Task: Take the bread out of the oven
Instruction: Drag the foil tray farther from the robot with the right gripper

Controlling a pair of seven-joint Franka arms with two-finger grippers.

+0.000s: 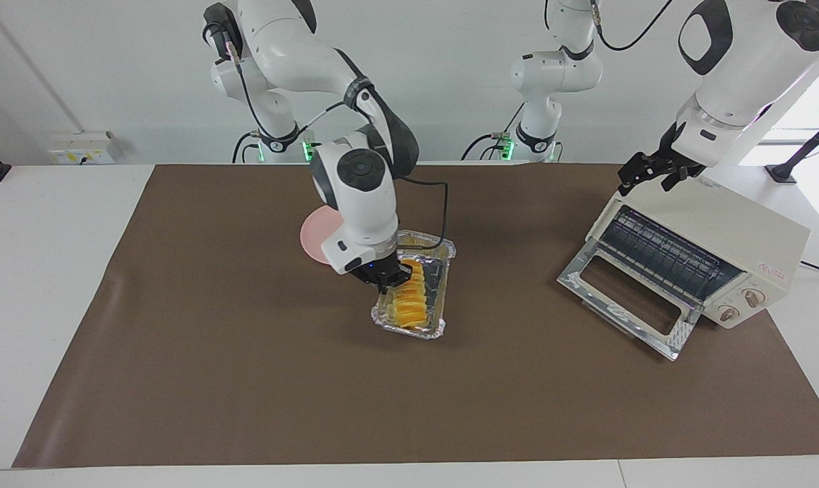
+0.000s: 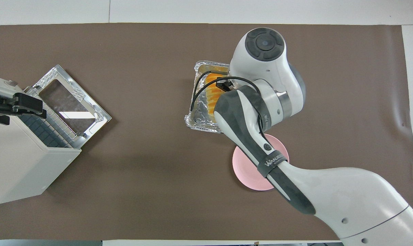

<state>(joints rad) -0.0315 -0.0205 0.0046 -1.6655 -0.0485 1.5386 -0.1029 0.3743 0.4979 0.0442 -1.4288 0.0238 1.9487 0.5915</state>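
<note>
The golden-orange bread (image 1: 409,298) (image 2: 210,91) lies in a crinkled foil tray (image 1: 438,270) (image 2: 199,120) held above the brown mat, outside the oven. My right gripper (image 1: 390,279) is shut on the tray's long rim, on the side toward the right arm's end, beside the loaf. In the overhead view the wrist hides its fingers. The cream oven (image 1: 728,227) (image 2: 22,164) stands at the left arm's end with its glass door (image 1: 623,298) (image 2: 71,99) dropped open and the rack bare. My left gripper (image 1: 653,173) (image 2: 20,104) waits open over the oven's top front edge.
A pink plate (image 1: 312,238) (image 2: 249,172) sits nearer the robots than the tray, partly covered by the right arm. The brown mat (image 1: 247,379) covers most of the white table. The right arm's cable loops over the tray.
</note>
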